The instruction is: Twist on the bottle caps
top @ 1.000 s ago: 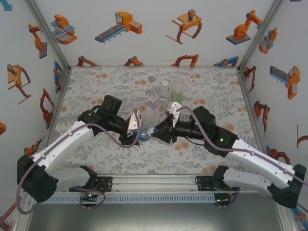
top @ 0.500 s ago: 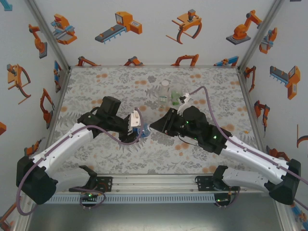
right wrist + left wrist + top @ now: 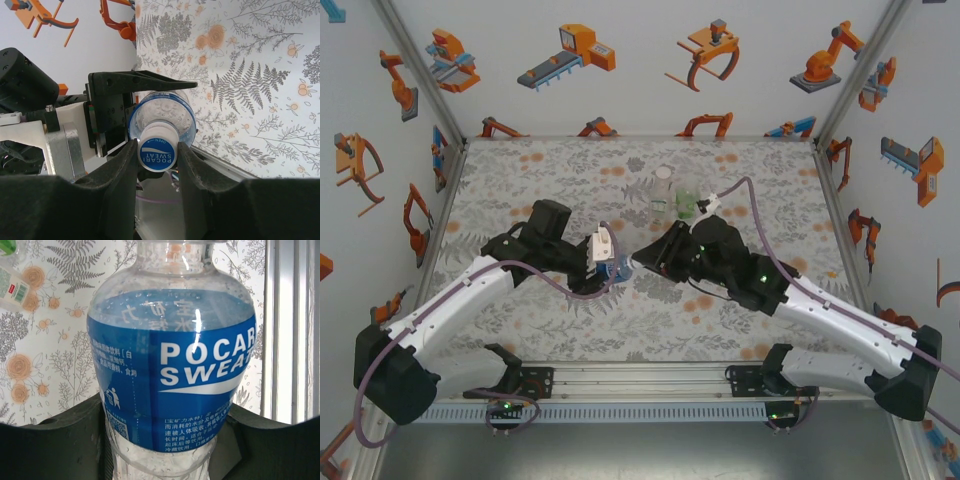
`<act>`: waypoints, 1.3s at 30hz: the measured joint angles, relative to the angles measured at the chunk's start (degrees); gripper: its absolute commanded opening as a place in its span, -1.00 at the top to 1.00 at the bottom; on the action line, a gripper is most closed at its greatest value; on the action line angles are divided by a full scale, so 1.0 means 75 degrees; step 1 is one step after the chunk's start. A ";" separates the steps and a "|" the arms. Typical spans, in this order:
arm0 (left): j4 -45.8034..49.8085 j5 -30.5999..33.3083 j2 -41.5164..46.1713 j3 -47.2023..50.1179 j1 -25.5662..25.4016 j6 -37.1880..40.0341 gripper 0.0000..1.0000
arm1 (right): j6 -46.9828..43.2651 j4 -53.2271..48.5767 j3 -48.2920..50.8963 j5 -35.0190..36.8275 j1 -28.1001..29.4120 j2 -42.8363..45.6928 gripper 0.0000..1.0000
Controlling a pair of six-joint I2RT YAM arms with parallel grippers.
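The left gripper (image 3: 612,266) is clamped round the body of the blue-label bottle (image 3: 170,370), holding it tipped so its mouth faces the right arm. The right gripper (image 3: 157,150) pinches the cap (image 3: 157,156) sitting on that bottle's mouth, probably to twist it tight. Two other bottles (image 3: 663,200) stand just behind the blue-label bottle, out of the way.

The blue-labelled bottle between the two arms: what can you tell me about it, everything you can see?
The bottle is small, clear plastic with droplets inside and a blue wrap label reading POCARI SWEAT in white. It is held on its side above the table. The left gripper clamps its body. Its neck points at the right gripper, which is closed on its cap, white-rimmed with a blue printed top.
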State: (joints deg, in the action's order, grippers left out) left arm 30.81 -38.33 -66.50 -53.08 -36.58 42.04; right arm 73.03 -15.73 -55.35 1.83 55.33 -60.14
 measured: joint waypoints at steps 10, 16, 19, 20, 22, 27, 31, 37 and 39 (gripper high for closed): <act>-0.0539 -0.0449 0.0000 -0.0006 -0.0047 0.0000 1.00 | -0.1052 -0.0947 -0.0784 0.0251 0.0023 -0.0017 -0.01; -0.0548 -0.0507 0.0000 -0.0006 -0.0070 0.0003 1.00 | -0.1402 -0.1081 -0.0915 0.0283 0.0023 -0.0047 -0.07; -0.0571 -0.0580 0.0000 -0.0009 -0.0070 0.0003 1.00 | -0.1652 -0.1105 -0.1122 0.0283 0.0020 -0.0163 -0.08; -0.0568 -0.0589 0.0000 -0.0009 -0.0070 0.0003 1.00 | -0.1737 -0.1122 -0.1209 0.0277 0.0020 -0.0207 -0.08; -0.0571 -0.0615 0.0000 -0.0009 -0.0070 0.0003 1.00 | -0.1877 -0.1169 -0.1367 0.0251 0.0020 -0.0274 -0.08; -0.0568 -0.0647 0.0000 -0.0009 -0.0070 0.0006 1.00 | -0.2547 -0.1626 -0.1702 0.0341 -0.0093 -0.0294 -0.06; -0.0565 -0.0723 0.0000 -0.0020 -0.0070 0.0032 1.00 | -0.4118 -0.1784 -0.1950 0.0385 -0.0219 -0.0224 -0.04; -0.0402 -0.1105 0.0000 -0.0099 -0.0070 0.0219 1.00 | -0.8081 -0.1480 -0.1944 -0.1032 -0.0224 0.0315 -0.06; -0.0335 -0.1265 -0.0003 -0.0122 -0.0070 0.0323 1.00 | -0.9372 -0.1568 -0.2011 -0.1714 -0.0224 0.0364 -0.06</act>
State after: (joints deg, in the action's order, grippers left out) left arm 28.29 -47.81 -66.52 -54.00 -37.10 44.47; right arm 2.74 -27.49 -70.43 -11.03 53.65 -57.41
